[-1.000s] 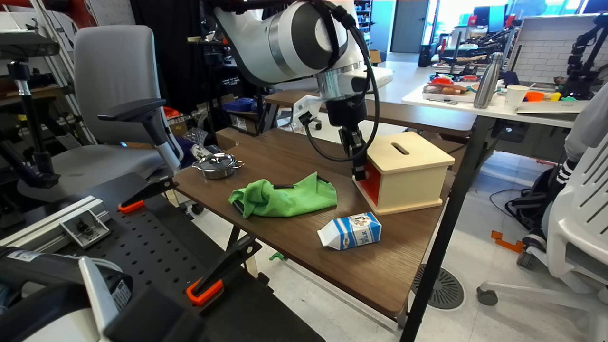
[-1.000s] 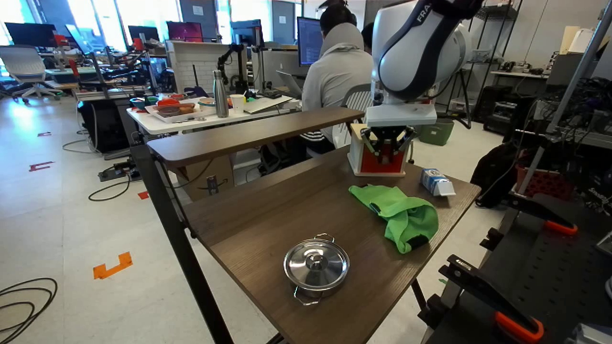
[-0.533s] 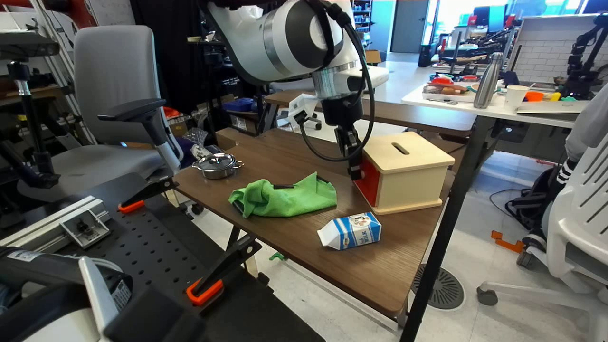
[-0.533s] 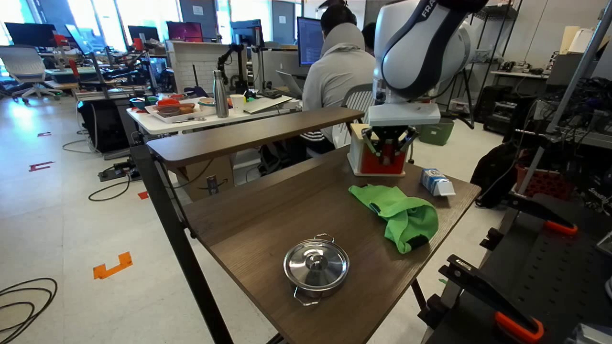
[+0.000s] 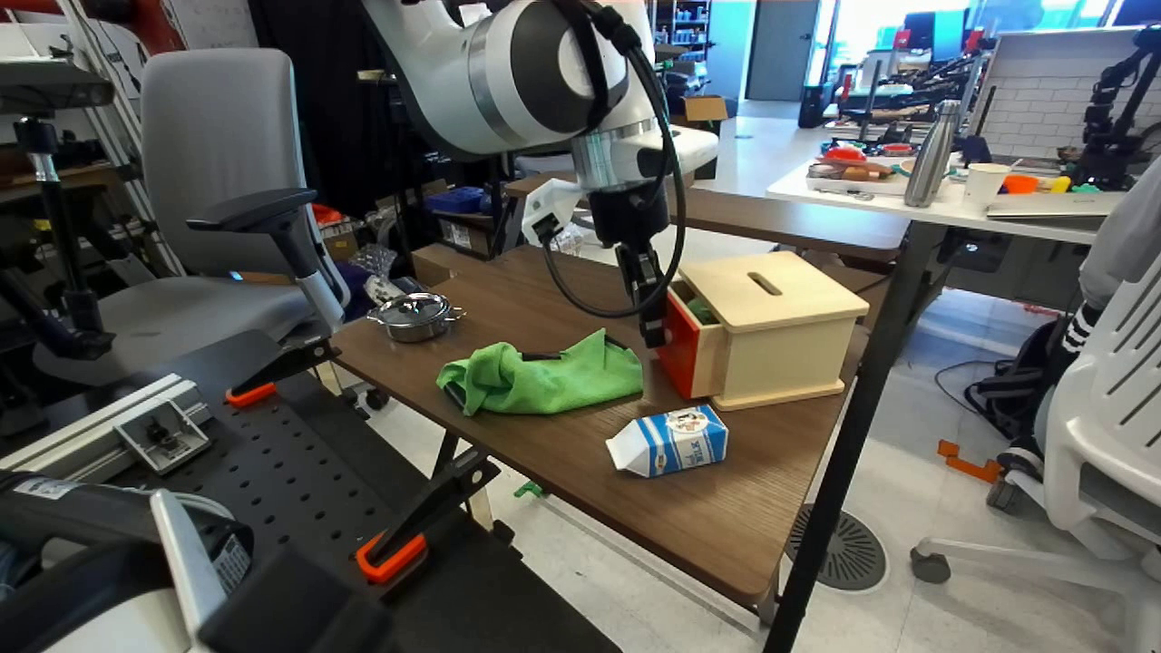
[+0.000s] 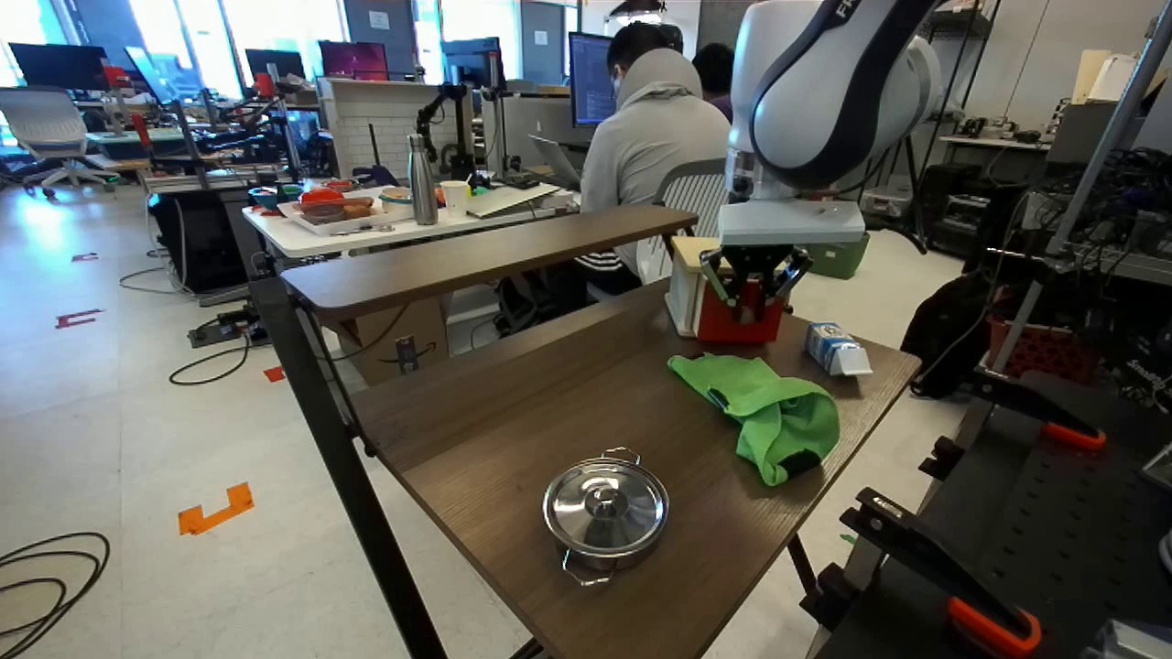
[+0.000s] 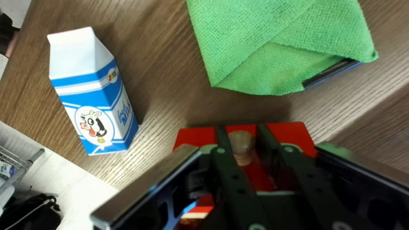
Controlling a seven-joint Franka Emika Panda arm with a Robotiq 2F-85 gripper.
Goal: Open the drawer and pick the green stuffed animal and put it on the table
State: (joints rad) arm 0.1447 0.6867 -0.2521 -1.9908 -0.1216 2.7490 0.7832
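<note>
Examined the wooden box, standing at the right of the table in an exterior view. Noted a slot in the box top. Found the drawer partly out of the box on the left side, with a gap between red front and box top.

Checked the gripper in the wrist view: clamped on the wooden knob of the red front, with one finger to each side. Noted the arm above the drawer, with gripper pointing down, in both exterior views.

Located the green stuffed animal inside the drawer. Observed only a dark green patch in the gap; unable to tell shape or posture.

Found a bright green cloth crumpled on the table, left of the drawer and apart from it, with dark strips showing at the folds. Recorded a milk carton lying on its side on the near side of the drawer, not touching it, with white end toward the left and a cow's face printed on one wall. Recorded a lidded pot of shiny metal at the left end of the table, well apart from the box.

Noted, at the near left, a black perforated bench with an orange-and-black clamp. Noted, on the far side of the table in an exterior view, a person in a grey hooded top.
</note>
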